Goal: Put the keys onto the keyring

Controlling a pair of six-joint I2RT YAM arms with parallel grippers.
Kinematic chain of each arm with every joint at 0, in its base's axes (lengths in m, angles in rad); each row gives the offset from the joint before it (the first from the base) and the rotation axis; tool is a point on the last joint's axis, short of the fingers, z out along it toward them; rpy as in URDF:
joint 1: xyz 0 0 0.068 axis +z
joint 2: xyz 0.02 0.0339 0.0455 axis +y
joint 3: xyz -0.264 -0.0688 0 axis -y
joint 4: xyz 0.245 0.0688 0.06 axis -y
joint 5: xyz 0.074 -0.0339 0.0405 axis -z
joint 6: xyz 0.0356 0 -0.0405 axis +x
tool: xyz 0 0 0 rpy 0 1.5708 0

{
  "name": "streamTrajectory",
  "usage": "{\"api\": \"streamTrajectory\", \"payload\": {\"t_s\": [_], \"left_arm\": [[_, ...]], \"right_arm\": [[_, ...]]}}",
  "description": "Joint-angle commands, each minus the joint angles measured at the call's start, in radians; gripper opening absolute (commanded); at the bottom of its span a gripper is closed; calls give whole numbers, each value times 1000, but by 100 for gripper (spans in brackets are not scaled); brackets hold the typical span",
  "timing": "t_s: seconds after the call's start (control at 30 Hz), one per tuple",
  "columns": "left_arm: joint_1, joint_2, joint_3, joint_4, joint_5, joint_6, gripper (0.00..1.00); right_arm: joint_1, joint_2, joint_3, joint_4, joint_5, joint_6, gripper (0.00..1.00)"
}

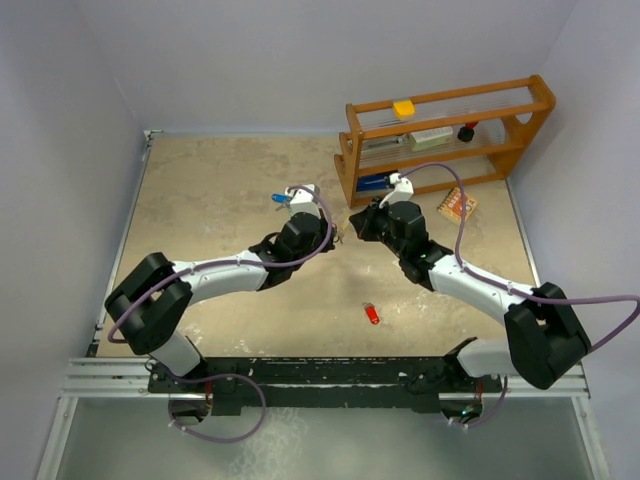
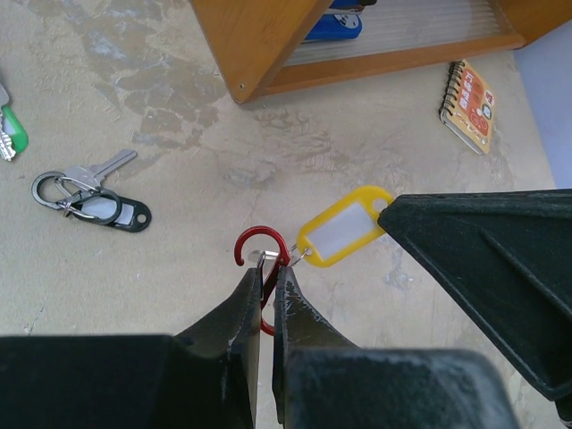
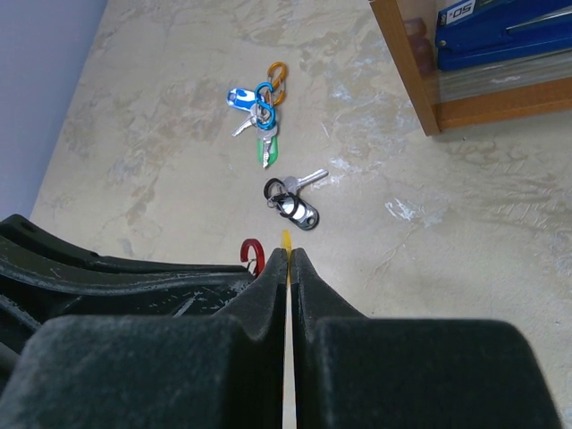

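Observation:
My left gripper [image 2: 271, 270] is shut on a red S-shaped clip [image 2: 259, 239], whose upper hook sticks out above the fingertips. My right gripper [image 3: 288, 255] is shut on a yellow key tag [image 2: 344, 225], seen edge-on between its pads [image 3: 286, 239]. The tag's small wire ring touches the red clip at its gate; I cannot tell if it is threaded on. The two grippers meet mid-table [image 1: 345, 232]. A silver key with a black tag [image 2: 94, 204] on a dark clip lies on the table. A bunch of blue and green tagged keys [image 3: 261, 121] lies farther off. A red-tagged key [image 1: 371, 313] lies nearer the arm bases.
A wooden rack [image 1: 450, 135] stands at the back right, with a blue stapler [image 3: 500, 31] on its lower shelf. A small orange spiral notebook [image 2: 469, 103] lies on the table beside the rack. Walls close the table at the back and sides.

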Motion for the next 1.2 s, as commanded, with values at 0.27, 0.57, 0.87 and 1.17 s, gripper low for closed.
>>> {"api": "streamTrajectory", "payload": {"t_s": [0.27,0.57,0.87,1.17], "left_arm": [[-7,15,54,56,-30,-20,0],[-7,24,60,60,-33,-17,0],[-7,27,62,65,-46,-18,0],[-7,30,67,74,-52,-18,0]], "right_arm": [[0,-34,40,58,0,15,0],[0,-51,35,53,-2,16,0],[0,-62,28,49,-6,17,0],[0,-61,17,50,-15,21,0]]}}
